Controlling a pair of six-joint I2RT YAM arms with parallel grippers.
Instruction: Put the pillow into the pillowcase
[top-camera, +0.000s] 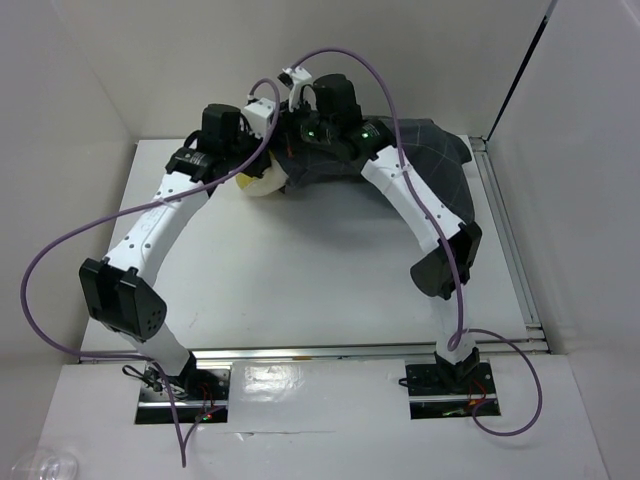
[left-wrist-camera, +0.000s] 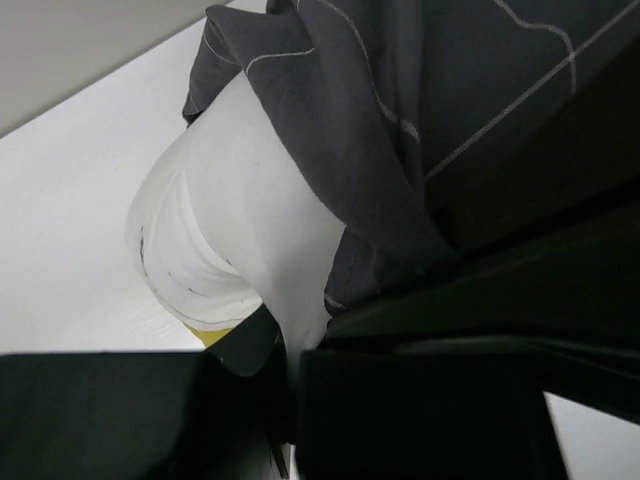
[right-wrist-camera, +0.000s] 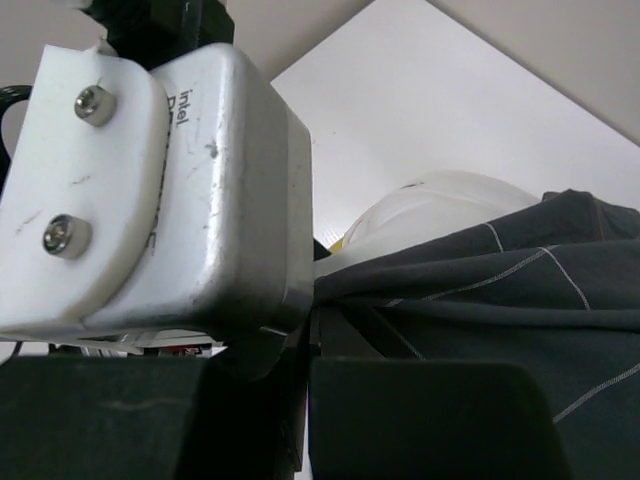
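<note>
The white pillow, with a yellow band at its edge, sticks out of the dark checked pillowcase at the far middle of the table. In the left wrist view most of the pillow is bare and the pillowcase drapes over its right side. My left gripper is shut on a pinch of the pillow's white cloth. My right gripper is shut on the pillowcase's edge, right beside the pillow. The two grippers are close together.
The left arm's camera housing fills the left of the right wrist view, almost touching my right gripper. White walls close in the table at the back and sides. A purple cable loops off the left arm.
</note>
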